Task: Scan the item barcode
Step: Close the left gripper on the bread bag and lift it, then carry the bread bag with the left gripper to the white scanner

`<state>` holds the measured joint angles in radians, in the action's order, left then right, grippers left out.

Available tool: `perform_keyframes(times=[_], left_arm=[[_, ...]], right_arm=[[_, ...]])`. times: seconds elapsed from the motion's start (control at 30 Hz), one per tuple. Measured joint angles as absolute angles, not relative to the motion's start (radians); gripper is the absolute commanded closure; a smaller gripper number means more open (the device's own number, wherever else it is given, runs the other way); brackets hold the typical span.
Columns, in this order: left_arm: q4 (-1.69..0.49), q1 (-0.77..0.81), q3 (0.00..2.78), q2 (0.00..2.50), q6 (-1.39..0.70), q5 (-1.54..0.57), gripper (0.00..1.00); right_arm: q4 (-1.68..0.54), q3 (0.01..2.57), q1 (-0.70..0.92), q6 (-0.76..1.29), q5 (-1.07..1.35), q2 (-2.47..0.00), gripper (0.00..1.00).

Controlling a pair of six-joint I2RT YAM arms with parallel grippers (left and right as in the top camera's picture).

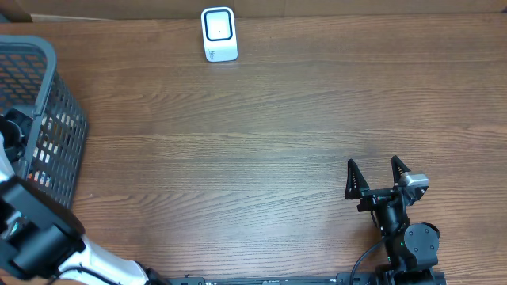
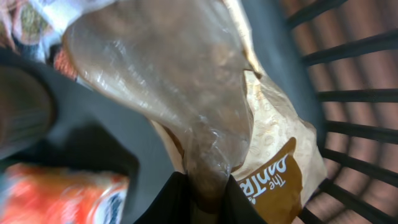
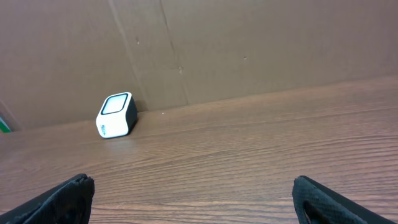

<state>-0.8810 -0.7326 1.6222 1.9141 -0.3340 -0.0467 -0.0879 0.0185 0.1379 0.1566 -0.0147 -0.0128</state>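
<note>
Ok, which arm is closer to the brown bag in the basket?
Left. The left gripper has its jaws shut on the bag inside the basket; the right gripper is open, far across the table.

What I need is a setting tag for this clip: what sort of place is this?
Probably a mock shop checkout: a small white barcode scanner stands at the far edge of a wooden table, and a dark mesh basket holds a snack bag and other packets.

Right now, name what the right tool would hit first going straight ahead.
The right tool faces bare table, then probably the brown back wall; the scanner sits left of that line.
</note>
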Motion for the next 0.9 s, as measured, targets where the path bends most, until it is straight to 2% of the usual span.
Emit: perform_keyframes(times=[0.43, 0.77, 0.9], left_arm=[[-0.871, -0.733, 1.622, 1.660, -0.334, -0.038, 0.96], [-0.817, -0.733, 1.622, 1.343, -0.323, -0.052, 0.96], [-0.816, -0.726, 1.623, 1.200, -0.299, -0.131, 0.96]], right_arm=[[-0.089, 0.019, 0.138, 0.157, -0.015, -0.013, 0.00], [-0.088, 0.019, 0.138, 0.157, -0.015, -0.013, 0.00], [-0.088, 0.019, 0.138, 0.157, -0.015, -0.013, 0.00]])
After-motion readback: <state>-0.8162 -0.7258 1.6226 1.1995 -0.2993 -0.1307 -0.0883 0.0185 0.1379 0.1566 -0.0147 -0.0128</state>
